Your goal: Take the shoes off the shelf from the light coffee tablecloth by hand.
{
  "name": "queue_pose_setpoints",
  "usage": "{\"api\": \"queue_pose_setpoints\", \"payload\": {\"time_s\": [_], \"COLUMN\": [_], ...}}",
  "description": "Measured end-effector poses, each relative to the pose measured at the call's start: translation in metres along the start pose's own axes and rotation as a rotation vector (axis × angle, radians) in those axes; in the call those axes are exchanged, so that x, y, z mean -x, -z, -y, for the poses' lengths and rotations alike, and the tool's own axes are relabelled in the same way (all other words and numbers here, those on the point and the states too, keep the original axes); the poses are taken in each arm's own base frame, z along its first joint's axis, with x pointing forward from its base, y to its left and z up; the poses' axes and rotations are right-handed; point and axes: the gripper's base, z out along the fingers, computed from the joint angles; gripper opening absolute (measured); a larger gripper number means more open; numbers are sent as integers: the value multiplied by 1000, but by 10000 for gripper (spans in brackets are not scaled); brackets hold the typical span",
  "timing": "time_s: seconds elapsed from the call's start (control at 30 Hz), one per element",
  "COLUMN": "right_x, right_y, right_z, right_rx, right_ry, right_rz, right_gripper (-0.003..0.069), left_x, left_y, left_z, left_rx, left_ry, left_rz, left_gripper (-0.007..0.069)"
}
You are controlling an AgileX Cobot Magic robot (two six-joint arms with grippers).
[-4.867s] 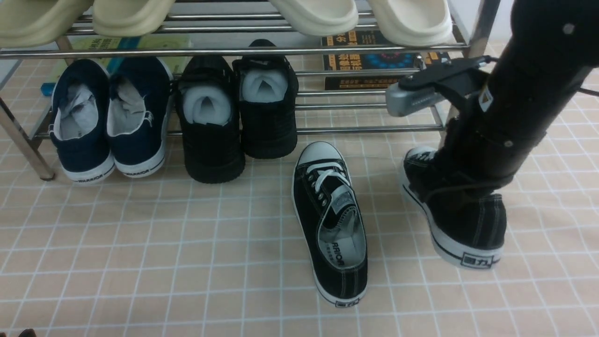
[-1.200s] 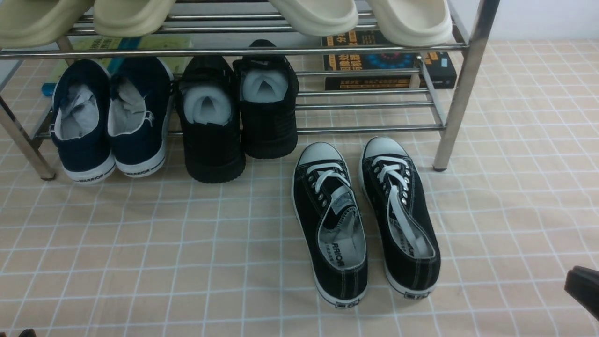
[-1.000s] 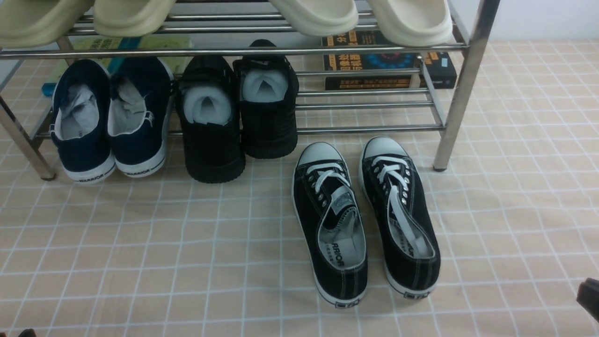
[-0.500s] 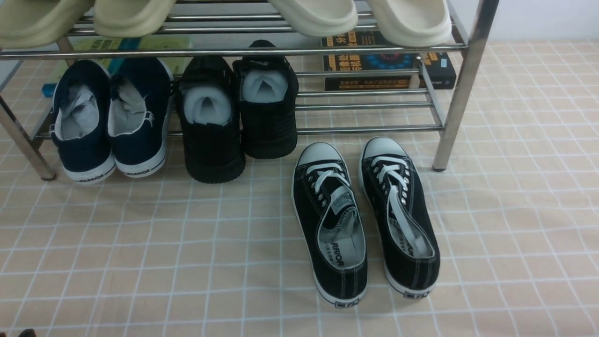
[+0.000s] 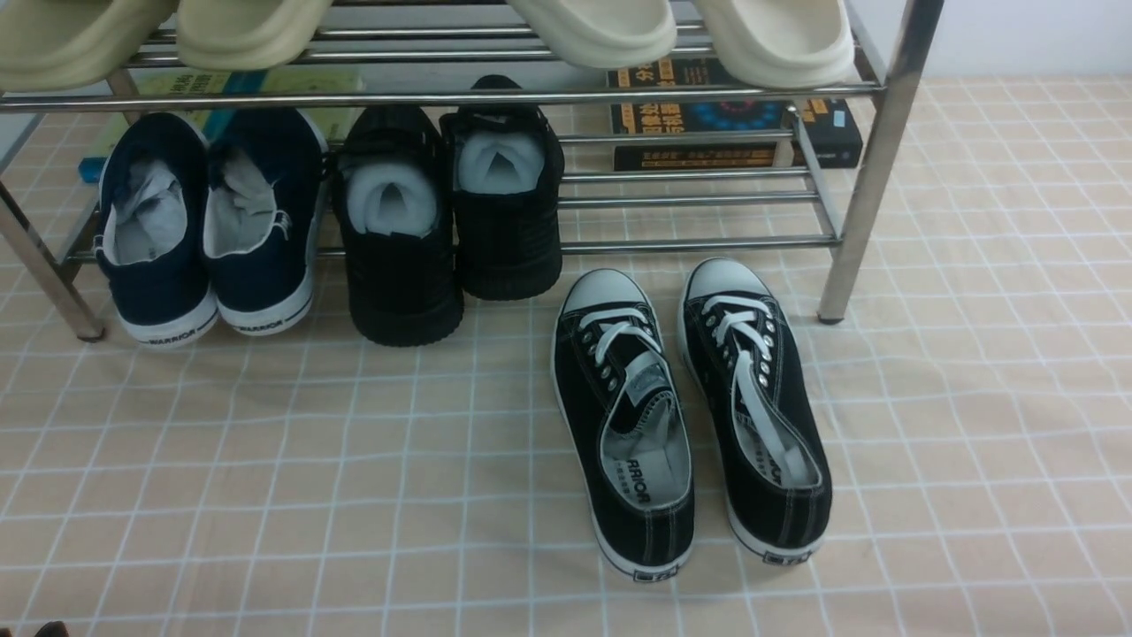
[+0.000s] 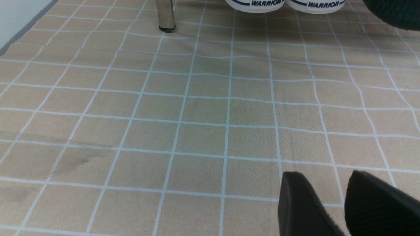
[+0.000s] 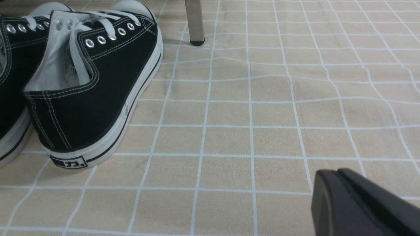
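The shoes, two black canvas sneakers with white laces and toe caps, stand side by side on the light coffee tablecloth (image 5: 265, 460), just in front of the shelf (image 5: 871, 168). The left one (image 5: 628, 416) and the right one (image 5: 756, 398) point their toes at the shelf. In the right wrist view the nearer shoe (image 7: 95, 91) lies well off to one side of my right gripper (image 7: 338, 173), which is shut on nothing. My left gripper (image 6: 323, 183) hovers low over bare cloth, open and empty. Only my left gripper's tips show in the front view, at the lower left corner.
On the shelf's lower tier sit navy slip-ons (image 5: 208, 230) and black chunky shoes (image 5: 451, 221); cream slippers (image 5: 690, 31) rest on the upper tier. Books (image 5: 734, 115) lie behind the bars. Chrome legs stand ahead of each wrist camera (image 6: 165, 16) (image 7: 195, 23).
The right shoe, earlier held by my right gripper, now rests beside the left one. The right arm's dark tip has slid out of the front view's lower right corner.
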Motion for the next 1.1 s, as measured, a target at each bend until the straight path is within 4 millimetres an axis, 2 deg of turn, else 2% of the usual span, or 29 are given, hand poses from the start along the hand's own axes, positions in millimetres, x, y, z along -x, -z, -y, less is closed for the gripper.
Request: {"api": "queue_pose_setpoints", "payload": {"time_s": [0.37, 1.1], "right_x": [0, 0], "right_y": [0, 0], "right_z": [4, 4], "right_rx": [-72, -73], "right_ry": [-23, -23], "right_rz": [7, 7], "right_gripper": [34, 63], "left_x": [0, 0], "left_y": [0, 0], "left_z": [0, 0], "left_rx": [0, 0], "left_ry": [0, 0], "left_rz": [0, 0], "left_gripper": [242, 242]}}
